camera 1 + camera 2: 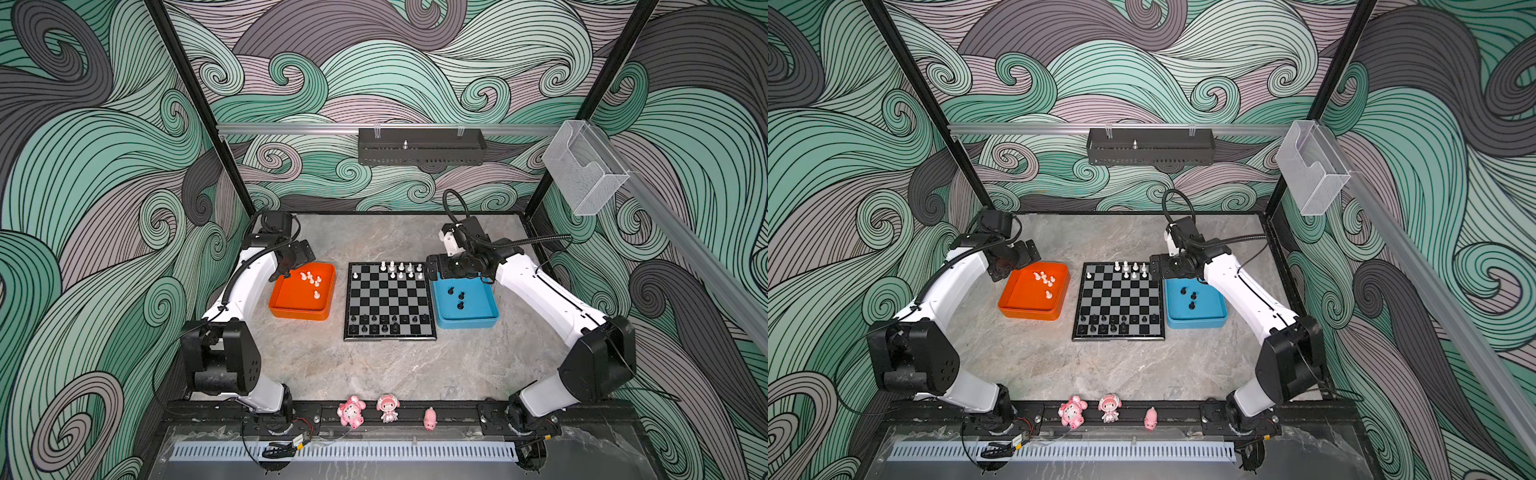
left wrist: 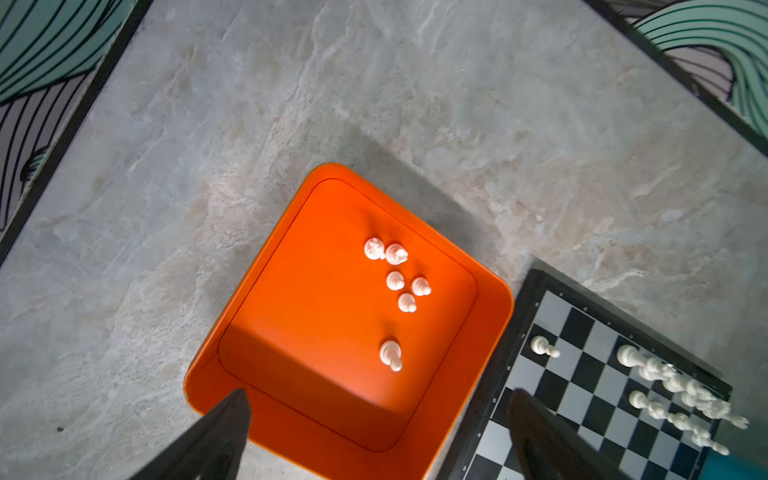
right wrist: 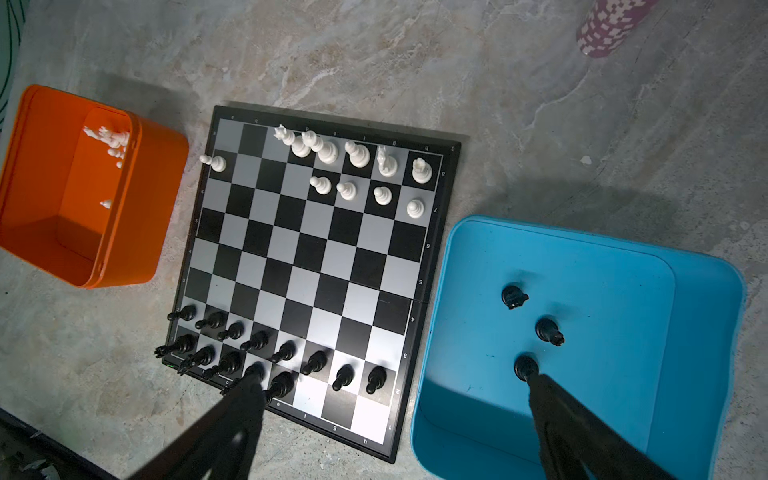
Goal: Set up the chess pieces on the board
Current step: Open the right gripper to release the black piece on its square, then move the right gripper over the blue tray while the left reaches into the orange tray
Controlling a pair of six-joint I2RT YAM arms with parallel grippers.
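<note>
Board (image 1: pixel 390 299) lies flat in the middle of the table, between the two trays. Black chess pieces (image 3: pixel 282 353) fill most of the two near rows; the back row's three squares nearest the blue tray (image 1: pixel 478 316) are bare. White chess pieces (image 3: pixel 357 154) fill part of the two far rows.

Unplaced: six white pieces (image 2: pixel 395 280) stand in the orange tray (image 1: pixel 291 309), five bunched close and one apart. Three black pieces (image 3: pixel 547 330) stand in the blue tray, each clear of the others.

Left gripper (image 2: pixel 378 395) hovers over the orange tray, jaws spread wide, nothing held. Right gripper (image 3: pixel 395 376) hangs above the seam between board and blue tray, jaws likewise wide and empty.

Judgement: the next step is a pick. For white, take the lone piece first; the bunch leaves little room for a finger. Descend straight, close on the body low down, lift clear of the tray wall, and approach the target square from above so neighbouring pieces are not knocked.
</note>
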